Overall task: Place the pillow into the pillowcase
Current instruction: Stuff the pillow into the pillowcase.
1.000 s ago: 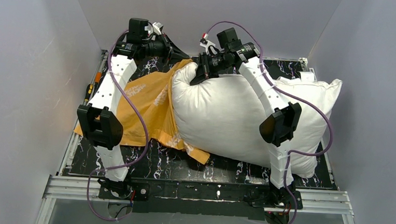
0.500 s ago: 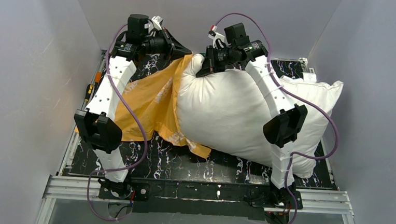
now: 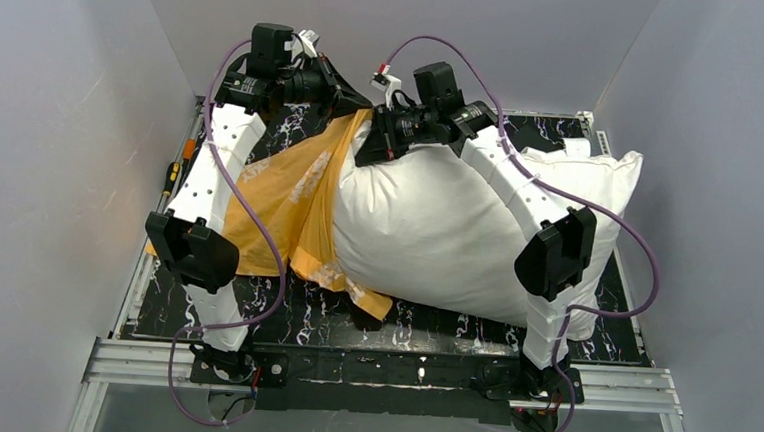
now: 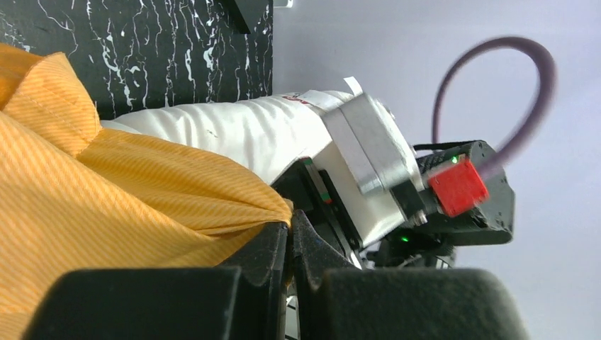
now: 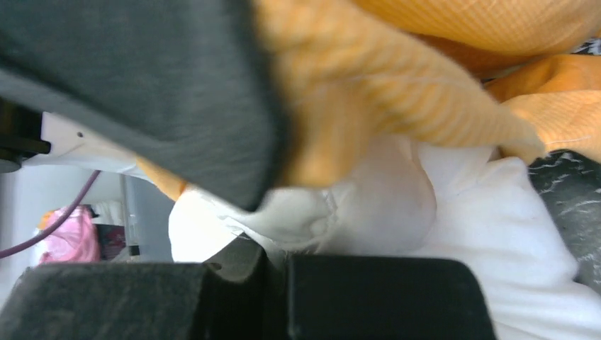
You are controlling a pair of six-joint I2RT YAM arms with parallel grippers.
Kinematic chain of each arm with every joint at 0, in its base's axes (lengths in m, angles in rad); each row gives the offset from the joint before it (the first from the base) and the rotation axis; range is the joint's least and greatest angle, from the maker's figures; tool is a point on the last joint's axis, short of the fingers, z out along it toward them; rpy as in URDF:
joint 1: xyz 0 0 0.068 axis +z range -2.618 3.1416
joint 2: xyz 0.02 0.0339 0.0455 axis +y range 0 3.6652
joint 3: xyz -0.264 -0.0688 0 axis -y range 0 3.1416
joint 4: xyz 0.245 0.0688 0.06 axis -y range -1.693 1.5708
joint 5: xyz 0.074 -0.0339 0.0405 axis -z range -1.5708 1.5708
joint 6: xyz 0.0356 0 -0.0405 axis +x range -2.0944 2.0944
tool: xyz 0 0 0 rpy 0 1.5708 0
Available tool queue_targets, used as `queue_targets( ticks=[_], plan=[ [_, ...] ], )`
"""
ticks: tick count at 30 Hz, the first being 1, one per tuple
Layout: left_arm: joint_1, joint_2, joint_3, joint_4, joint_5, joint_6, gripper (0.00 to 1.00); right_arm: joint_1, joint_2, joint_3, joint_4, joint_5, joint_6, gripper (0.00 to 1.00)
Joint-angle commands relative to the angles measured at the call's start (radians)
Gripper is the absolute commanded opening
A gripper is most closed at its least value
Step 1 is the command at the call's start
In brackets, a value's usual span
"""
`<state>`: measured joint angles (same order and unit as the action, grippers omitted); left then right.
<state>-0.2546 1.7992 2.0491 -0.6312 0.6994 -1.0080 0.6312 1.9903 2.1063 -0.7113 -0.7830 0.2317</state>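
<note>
My left fingers [image 4: 287, 230] are pinched tight on a fold of the orange pillowcase [image 3: 279, 190], holding its rim up off the black marbled counter [image 3: 431, 329]. From that pinch the cloth slopes down and away beneath my left arm and spreads flat on the counter. My right fingers [image 5: 278, 265] are drawn narrow on a bunched corner of the white pillow [image 3: 437, 229], and orange fabric drapes across just above them. The two sets of fingers are near each other at the far side of the counter, the left ones slightly beyond and to the left of the right ones. From my right fingers the pillow runs back under my right arm, plump and wide, and rests on the counter. Only the end at my right fingers meets the pillowcase, where the orange rim laps around it; the rest of the pillow lies outside. Below my right fingers, a strip of orange edge shows under the near side of the pillow.
</note>
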Motion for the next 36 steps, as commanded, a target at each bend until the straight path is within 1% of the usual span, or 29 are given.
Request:
queue_targets(
  ticks=[1, 2, 4, 5, 6, 8, 9, 11, 14, 19, 22, 24, 25, 27, 30, 32, 33, 34, 35, 36],
  plan=[
    [-0.046, -0.044, 0.114, 0.21, 0.091, -0.012, 0.0, 0.034, -0.036, -0.195, 0.434, -0.191, 0.299, 0.01],
    [-0.053, -0.051, 0.111, 0.211, 0.102, -0.018, 0.0, 0.018, -0.044, -0.268, 0.624, -0.201, 0.428, 0.01],
    [-0.069, -0.078, 0.083, 0.22, 0.108, -0.024, 0.0, -0.021, -0.041, -0.389, 0.996, -0.201, 0.428, 0.01],
    [-0.079, -0.097, 0.056, 0.228, 0.101, -0.028, 0.0, -0.037, -0.024, -0.428, 1.175, -0.201, 0.428, 0.01],
    [-0.09, -0.121, 0.005, 0.248, 0.09, -0.032, 0.0, -0.051, -0.002, -0.446, 1.316, -0.201, 0.428, 0.01],
    [-0.115, -0.165, -0.07, 0.293, 0.069, -0.048, 0.0, -0.067, 0.051, -0.437, 1.486, -0.201, 0.428, 0.01],
    [-0.132, -0.175, -0.097, 0.309, 0.061, -0.053, 0.0, -0.071, 0.079, -0.425, 1.517, -0.201, 0.428, 0.01],
    [-0.163, -0.179, -0.126, 0.316, 0.056, -0.052, 0.0, -0.074, 0.11, -0.393, 1.484, -0.201, 0.428, 0.01],
    [-0.206, -0.16, -0.118, 0.315, 0.052, -0.056, 0.0, -0.075, 0.142, -0.334, 1.327, -0.201, 0.428, 0.01],
    [-0.271, -0.11, -0.009, 0.315, 0.003, -0.031, 0.0, -0.075, 0.181, -0.272, 1.012, -0.201, 0.428, 0.01],
    [-0.288, -0.065, 0.082, 0.313, -0.026, -0.027, 0.0, -0.069, 0.182, -0.261, 0.908, -0.201, 0.428, 0.01],
    [-0.288, -0.035, 0.146, 0.285, -0.067, -0.006, 0.0, -0.059, 0.183, -0.243, 0.843, -0.201, 0.428, 0.01],
    [-0.288, -0.023, 0.176, 0.261, -0.103, 0.003, 0.0, -0.055, 0.181, -0.244, 0.821, -0.201, 0.428, 0.01],
    [-0.29, -0.003, 0.212, 0.269, -0.145, 0.013, 0.0, -0.048, 0.171, -0.269, 0.833, -0.201, 0.428, 0.01],
    [-0.297, 0.032, 0.257, 0.317, -0.15, -0.018, 0.0, -0.045, 0.168, -0.311, 0.892, -0.201, 0.428, 0.01],
    [-0.317, 0.05, 0.276, 0.331, -0.137, -0.006, 0.0, -0.044, 0.18, -0.314, 0.929, -0.201, 0.428, 0.01],
    [-0.326, 0.053, 0.275, 0.317, -0.124, 0.012, 0.0, -0.045, 0.188, -0.311, 0.938, -0.201, 0.525, 0.01],
    [-0.329, 0.053, 0.275, 0.273, -0.111, 0.036, 0.02, -0.047, 0.191, -0.306, 0.941, -0.201, 0.899, 0.01],
    [-0.33, 0.046, 0.274, 0.204, -0.114, 0.074, 0.06, -0.048, 0.194, -0.3, 0.941, -0.201, 0.945, 0.01],
    [-0.33, 0.034, 0.269, 0.119, -0.137, 0.131, 0.14, -0.048, 0.193, -0.297, 0.939, -0.201, 0.95, 0.01]
  ],
)
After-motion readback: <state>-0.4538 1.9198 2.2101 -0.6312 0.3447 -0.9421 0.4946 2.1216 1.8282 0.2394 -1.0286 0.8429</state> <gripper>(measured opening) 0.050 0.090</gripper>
